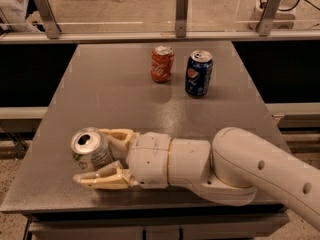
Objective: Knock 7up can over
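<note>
Camera view. Gripper [98, 159] low at the table's [105, 89] near-left edge, fingers about half open, nothing clamped. 7up can [90, 151] stands between them; contact unclear. Not down yet, maybe leaning a little.

Judgement: push sideways, high on the can's wall, with a short sweep. Red can [162, 64] and blue can [199, 74] are close together, far side.
</note>
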